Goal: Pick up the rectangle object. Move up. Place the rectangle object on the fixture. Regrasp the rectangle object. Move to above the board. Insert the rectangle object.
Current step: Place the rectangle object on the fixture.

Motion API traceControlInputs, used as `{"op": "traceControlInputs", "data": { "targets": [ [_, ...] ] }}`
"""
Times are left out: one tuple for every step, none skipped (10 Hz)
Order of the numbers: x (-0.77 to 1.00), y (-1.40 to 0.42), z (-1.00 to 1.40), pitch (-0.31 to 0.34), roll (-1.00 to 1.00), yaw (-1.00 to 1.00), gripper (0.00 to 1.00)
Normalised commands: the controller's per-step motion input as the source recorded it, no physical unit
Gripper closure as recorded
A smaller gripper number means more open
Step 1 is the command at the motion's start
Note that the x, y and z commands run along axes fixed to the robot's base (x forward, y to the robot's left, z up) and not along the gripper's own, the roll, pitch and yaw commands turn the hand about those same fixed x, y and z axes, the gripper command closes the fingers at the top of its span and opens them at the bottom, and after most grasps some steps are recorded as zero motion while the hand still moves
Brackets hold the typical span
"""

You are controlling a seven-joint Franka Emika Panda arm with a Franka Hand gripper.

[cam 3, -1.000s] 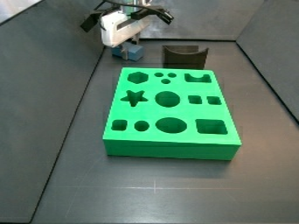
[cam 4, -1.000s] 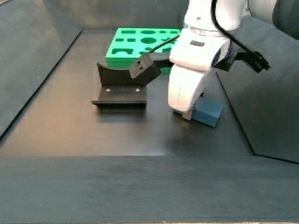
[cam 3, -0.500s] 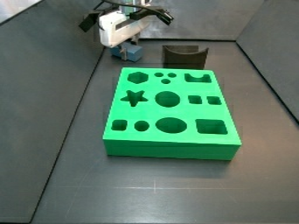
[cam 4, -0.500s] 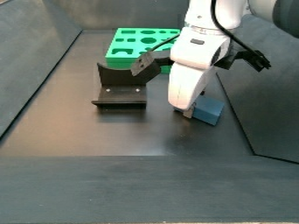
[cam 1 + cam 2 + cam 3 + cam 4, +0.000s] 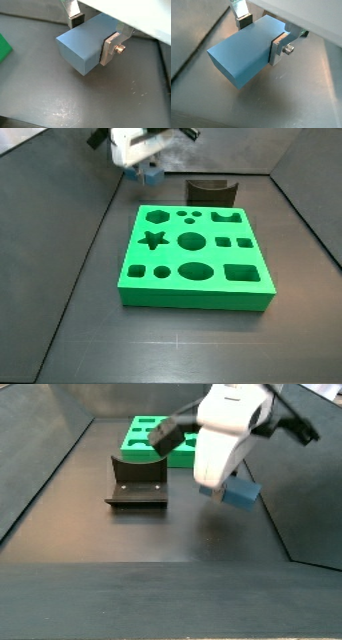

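The rectangle object [image 5: 83, 47], a light blue-grey block, sits between my gripper's [image 5: 93, 32] two fingers in both wrist views, its long side sticking out past them [image 5: 241, 62]. The pads press on its two sides. In both side views it hangs clear above the dark floor [image 5: 241, 492], [image 5: 150, 172]. The fixture [image 5: 136, 482], a dark notched block, stands on the floor beside the gripper [image 5: 225, 484], a little apart. The green board [image 5: 197, 256] with its shaped holes lies in the middle of the floor; the fixture [image 5: 211, 191] stands behind it.
Dark walls enclose the floor on each side [image 5: 47, 454]. A corner of the green board [image 5: 3, 47] shows at the edge of a wrist view.
The gripper has risen with the rectangle object in it; the block was on the floor and now hangs above it. The arm looks blurred from the motion.
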Motion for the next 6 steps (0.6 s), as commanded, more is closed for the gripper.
{"op": "traceControlInputs", "data": {
  "targets": [
    [0.00,0.00,1.00,0.000,0.00,0.00,1.00],
    [0.00,0.00,1.00,0.000,0.01,0.00,1.00],
    [-0.01,0.00,1.00,0.013,0.01,-0.01,1.00],
    [-0.01,0.00,1.00,0.028,0.01,-0.01,1.00],
    [-0.01,0.00,1.00,0.034,0.02,-0.01,1.00],
    [-0.02,0.01,1.00,0.040,0.02,-0.02,1.00]
  ]
}}
